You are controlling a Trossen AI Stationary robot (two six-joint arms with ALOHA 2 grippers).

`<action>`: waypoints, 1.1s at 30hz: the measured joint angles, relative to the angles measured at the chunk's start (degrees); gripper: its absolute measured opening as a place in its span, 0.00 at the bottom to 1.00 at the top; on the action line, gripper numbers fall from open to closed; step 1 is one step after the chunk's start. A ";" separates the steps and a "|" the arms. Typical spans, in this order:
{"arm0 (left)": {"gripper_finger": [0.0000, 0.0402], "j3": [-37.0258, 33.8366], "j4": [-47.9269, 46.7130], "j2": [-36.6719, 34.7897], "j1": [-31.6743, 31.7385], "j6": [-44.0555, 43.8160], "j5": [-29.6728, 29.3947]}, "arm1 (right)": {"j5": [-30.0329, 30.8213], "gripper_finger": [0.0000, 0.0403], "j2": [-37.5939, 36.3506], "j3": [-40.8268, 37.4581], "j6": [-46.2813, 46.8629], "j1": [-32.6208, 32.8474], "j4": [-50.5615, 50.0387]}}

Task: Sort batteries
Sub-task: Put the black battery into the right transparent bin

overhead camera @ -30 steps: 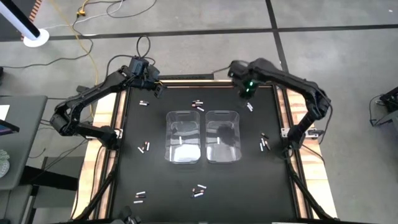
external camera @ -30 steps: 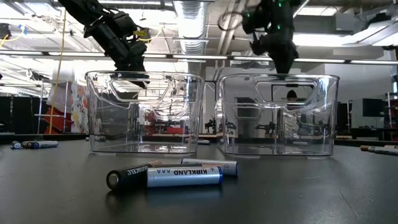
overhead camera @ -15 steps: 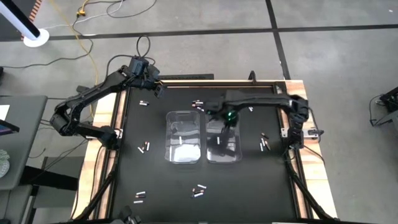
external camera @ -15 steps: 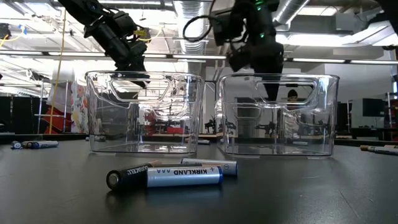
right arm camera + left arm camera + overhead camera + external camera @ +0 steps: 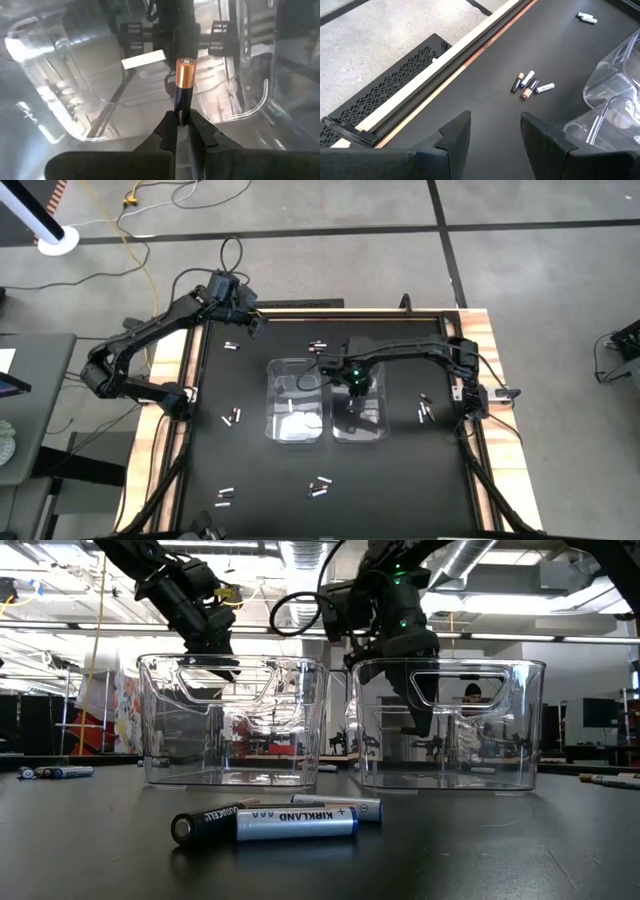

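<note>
Copper-capped and dark-bodied, one battery [image 5: 184,90] is pinched upright between the fingers [image 5: 167,131] of the right gripper [image 5: 357,379], which hangs down inside the right-hand clear bin [image 5: 378,415] of the two at the middle of the black worktop [image 5: 250,470]. A flat white label [image 5: 143,59] lies on that bin's floor beyond the held one. The left bin [image 5: 282,428] stands just beside it and also has a white label on its floor.

Over at the far left corner of the worktop, the left gripper [image 5: 243,321] hovers with its fingers [image 5: 455,135] spread apart and nothing between them; a small cluster of batteries [image 5: 529,85] lies on the worktop ahead of it. More batteries lie scattered in little groups around the bins, with three [image 5: 275,821] lying together at the near edge.
</note>
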 joint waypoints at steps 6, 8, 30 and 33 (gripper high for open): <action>0.42 0.00 0.02 0.00 0.00 0.00 0.00 | -0.04 0.09 -0.02 0.00 0.04 -0.09 0.68; 0.42 0.00 0.02 0.00 0.00 0.00 0.00 | -0.04 0.09 -0.02 0.00 0.04 -0.09 1.19; 0.42 0.00 -0.11 0.00 0.00 1.30 0.00 | -0.04 0.09 -0.09 -2.13 -2.73 1.24 5.76; 0.42 0.00 -0.55 0.00 0.00 1.49 0.00 | -0.02 0.09 -0.09 -3.15 -2.18 1.91 5.75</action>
